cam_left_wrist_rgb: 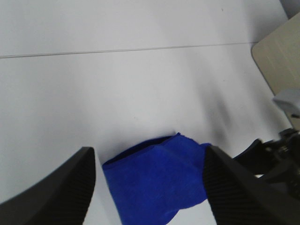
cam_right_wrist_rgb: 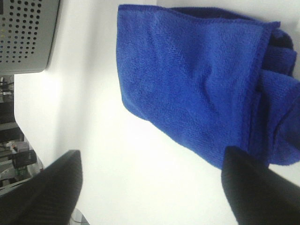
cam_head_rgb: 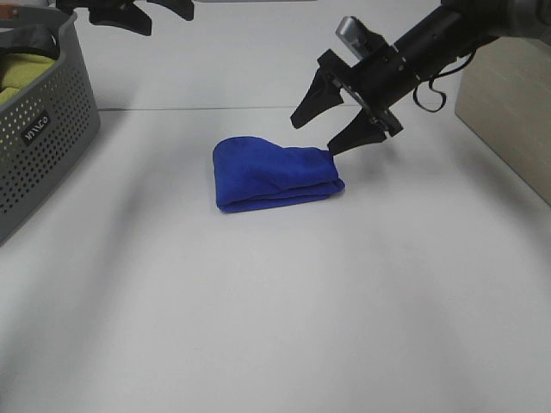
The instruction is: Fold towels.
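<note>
White counter [cam_head_rgb: 258, 327] fills my overhead view, running back to a pale wall, with one blue towel [cam_head_rgb: 274, 175] lying near its middle, already doubled into a thick, slightly uneven bundle. I count one grey perforated basket [cam_head_rgb: 43, 146] at the far left edge, with yellow-green cloth [cam_head_rgb: 21, 73] showing inside it, and one beige panel [cam_head_rgb: 508, 112] at the right. My right hand [cam_head_rgb: 331, 129] hangs just off the towel's right end with its jaws wide and empty, one fingertip at or almost at the folded corner; I judge it sits there either to take that corner or because the fold is finished, and I cannot tell which. My left hand [cam_head_rgb: 142, 13] is high at the top edge, near the basket and well apart from the towel, which I read as still drawing back out of the way. Switching to the left wrist camera, I see two dark fingers [cam_left_wrist_rgb: 56, 187] spread wide with nothing between them, looking down on the towel [cam_left_wrist_rgb: 157, 180] lying on the counter, and the right arm's gear just beside the cloth. On the right wrist camera the two fingers [cam_right_wrist_rgb: 44, 192] again stand wide and empty, the towel [cam_right_wrist_rgb: 197, 89] filling the picture with its stitched hem and stacked layers showing, and the basket's corner [cam_right_wrist_rgb: 28, 35] beyond.
</note>
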Available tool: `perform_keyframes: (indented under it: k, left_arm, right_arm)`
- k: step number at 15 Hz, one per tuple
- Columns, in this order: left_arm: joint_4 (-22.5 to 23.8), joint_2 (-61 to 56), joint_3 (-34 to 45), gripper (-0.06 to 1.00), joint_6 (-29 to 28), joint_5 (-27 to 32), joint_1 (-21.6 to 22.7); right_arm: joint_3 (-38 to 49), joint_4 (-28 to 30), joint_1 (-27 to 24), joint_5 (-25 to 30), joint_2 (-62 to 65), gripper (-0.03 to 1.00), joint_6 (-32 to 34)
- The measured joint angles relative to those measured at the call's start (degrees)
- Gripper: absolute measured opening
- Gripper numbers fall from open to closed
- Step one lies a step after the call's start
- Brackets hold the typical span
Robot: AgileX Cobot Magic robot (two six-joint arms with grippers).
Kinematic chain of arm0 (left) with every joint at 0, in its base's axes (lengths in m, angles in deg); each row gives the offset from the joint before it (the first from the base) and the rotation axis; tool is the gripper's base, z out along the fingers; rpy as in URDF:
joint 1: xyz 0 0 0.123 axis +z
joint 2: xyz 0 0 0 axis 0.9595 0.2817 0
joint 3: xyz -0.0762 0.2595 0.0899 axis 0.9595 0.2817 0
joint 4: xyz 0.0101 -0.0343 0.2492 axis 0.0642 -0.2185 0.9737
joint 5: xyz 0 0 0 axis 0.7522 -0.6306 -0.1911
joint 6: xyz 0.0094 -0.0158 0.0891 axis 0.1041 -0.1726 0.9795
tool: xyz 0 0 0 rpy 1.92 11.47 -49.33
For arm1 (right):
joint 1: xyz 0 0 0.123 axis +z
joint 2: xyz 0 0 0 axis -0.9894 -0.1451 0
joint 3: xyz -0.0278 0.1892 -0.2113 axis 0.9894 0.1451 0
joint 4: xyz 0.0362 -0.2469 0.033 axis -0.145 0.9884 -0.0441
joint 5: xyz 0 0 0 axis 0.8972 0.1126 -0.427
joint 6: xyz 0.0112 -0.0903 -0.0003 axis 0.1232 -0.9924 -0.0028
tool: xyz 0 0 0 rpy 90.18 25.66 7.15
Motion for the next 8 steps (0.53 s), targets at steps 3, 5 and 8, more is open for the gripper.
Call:
perform_keyframes:
  k: [3, 5, 8]
  left_arm:
    - [4.8, -3.4, 0.0, 0.63, -1.5, 7.0, 0.0]
    - [7.7, -6.4, 0.0, 0.63, -1.9, 12.4, 0.0]
    - [12.1, -16.1, 6.1, 0.63, -3.3, 14.6, 0.0]
  right_arm:
    - [0.0, 8.8, 0.1, 0.0, 7.4, 0.77, 5.4]
    - [0.0, 14.7, 0.1, 0.1, 13.0, 0.77, 8.7]
    - [4.7, 21.5, 0.1, 0.2, 23.9, 0.77, 11.6]
